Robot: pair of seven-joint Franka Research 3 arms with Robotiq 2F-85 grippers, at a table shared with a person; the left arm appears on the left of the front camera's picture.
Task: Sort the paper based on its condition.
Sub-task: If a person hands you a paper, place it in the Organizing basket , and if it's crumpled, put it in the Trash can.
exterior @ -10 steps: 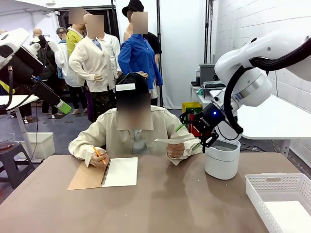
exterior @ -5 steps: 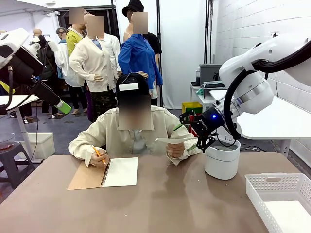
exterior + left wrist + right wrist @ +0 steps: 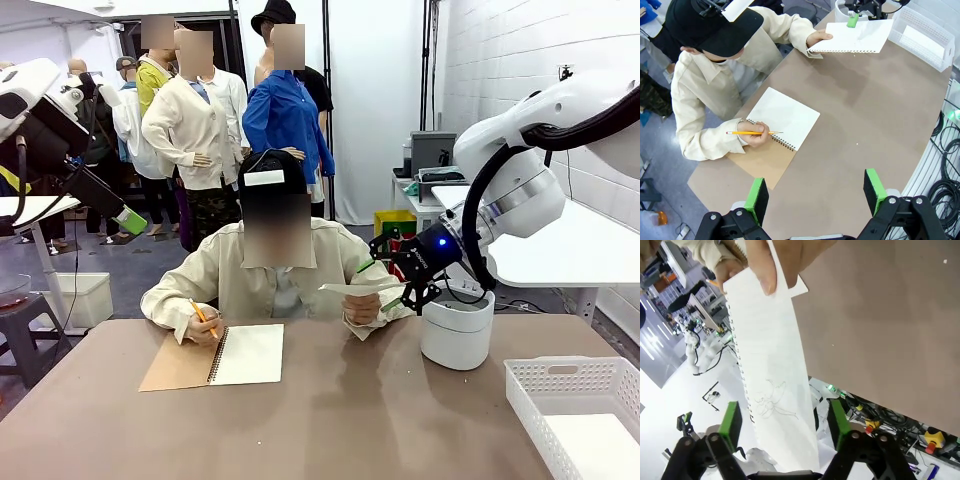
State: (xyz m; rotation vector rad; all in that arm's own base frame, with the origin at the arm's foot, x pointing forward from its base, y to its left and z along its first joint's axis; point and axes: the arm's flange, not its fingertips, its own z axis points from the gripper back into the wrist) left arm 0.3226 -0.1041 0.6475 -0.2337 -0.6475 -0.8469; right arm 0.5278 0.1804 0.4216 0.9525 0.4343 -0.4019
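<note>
The person's hand [image 3: 362, 306] holds up a white sheet of paper [image 3: 352, 290] at the far side of the table. My right gripper [image 3: 388, 284] straddles the sheet's free end, jaws open. In the right wrist view the paper [image 3: 772, 380], with a faint pencil scribble and torn spiral holes, runs down between the two green pads [image 3: 731, 421], touching neither. My right gripper [image 3: 785, 425] holds nothing. My left gripper [image 3: 815, 195] hangs open high over the table, and the same paper [image 3: 855, 37] shows far off. In the front view the left gripper [image 3: 130, 220] sits raised at the far left.
An open spiral notebook [image 3: 245, 355] with a brown cover lies in front of the person, whose other hand holds a pencil [image 3: 203, 318]. A white round bin [image 3: 457, 328] stands behind my right gripper. A white basket [image 3: 578, 410] holding a sheet sits at the near right.
My right gripper has slid a little to the left, farther over the paper's end, and its jaws have narrowed slightly. The left arm and the person have stayed still.
</note>
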